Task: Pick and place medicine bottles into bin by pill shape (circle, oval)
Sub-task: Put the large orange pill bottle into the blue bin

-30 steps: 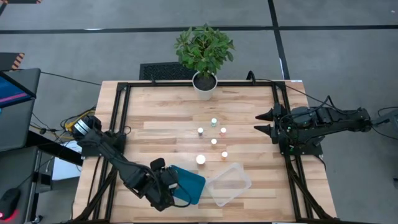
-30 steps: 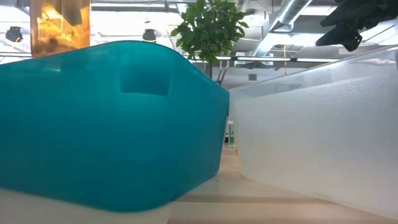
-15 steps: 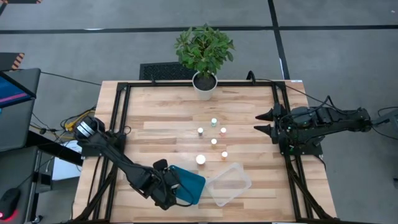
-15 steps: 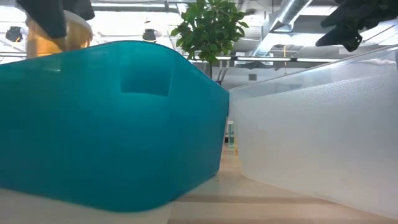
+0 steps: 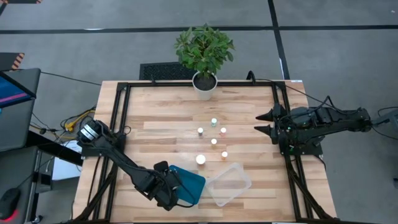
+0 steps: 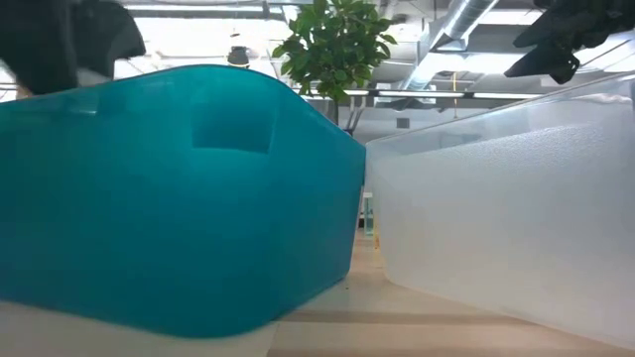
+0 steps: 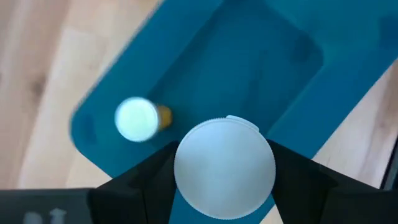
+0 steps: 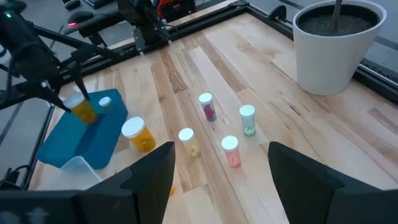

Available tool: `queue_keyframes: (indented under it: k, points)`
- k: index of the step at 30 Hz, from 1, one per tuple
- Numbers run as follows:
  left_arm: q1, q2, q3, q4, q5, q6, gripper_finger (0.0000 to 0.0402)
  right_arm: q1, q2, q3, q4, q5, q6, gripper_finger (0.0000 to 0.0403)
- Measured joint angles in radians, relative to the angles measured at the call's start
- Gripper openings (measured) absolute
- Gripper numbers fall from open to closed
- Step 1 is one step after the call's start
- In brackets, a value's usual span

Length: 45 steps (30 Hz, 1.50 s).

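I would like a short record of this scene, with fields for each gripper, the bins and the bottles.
left gripper: shut on wide bottle, above teal bin
right gripper: open, waiting at table's right edge
teal bin contents: one small bottle
clear bin: beside teal bin
loose bottles: six on table

Medicine bottles (image 5: 214, 142): eight. Six stand on the table (image 5: 161, 124), one lies in the teal bin (image 5: 194, 182) below the left end effector (image 5: 168, 188), one is gripped in it. Bins: two, teal and clear bin (image 5: 239, 177). Potted plant (image 5: 204, 50): one.
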Motion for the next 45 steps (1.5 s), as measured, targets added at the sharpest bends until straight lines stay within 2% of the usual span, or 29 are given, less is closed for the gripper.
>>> queue_keyframes:
  k: [4, 9, 14, 37, 45]
  points:
    - [0.000, 0.024, 0.000, -0.006, 0.006, -0.002, 0.0210, 0.000, 0.000, 0.000, 0.000, 0.000, 0.000, 0.0271]
    - [0.003, 0.022, 0.001, -0.041, -0.045, -0.034, 0.0210, 0.000, 0.000, 0.000, 0.000, 0.000, 0.000, 0.0271]
    - [0.001, 0.021, 0.001, -0.046, -0.024, -0.034, 0.0210, 0.000, 0.000, 0.000, 0.000, 0.000, 0.000, 0.0271]
    - [0.003, 0.021, 0.001, -0.031, -0.045, -0.006, 0.0211, 0.000, 0.000, 0.000, 0.000, 0.000, 0.000, 0.0271]
    - [0.003, 0.021, 0.001, -0.015, -0.038, -0.006, 0.0251, 0.000, 0.000, 0.000, 0.000, 0.000, 0.000, 0.0271]
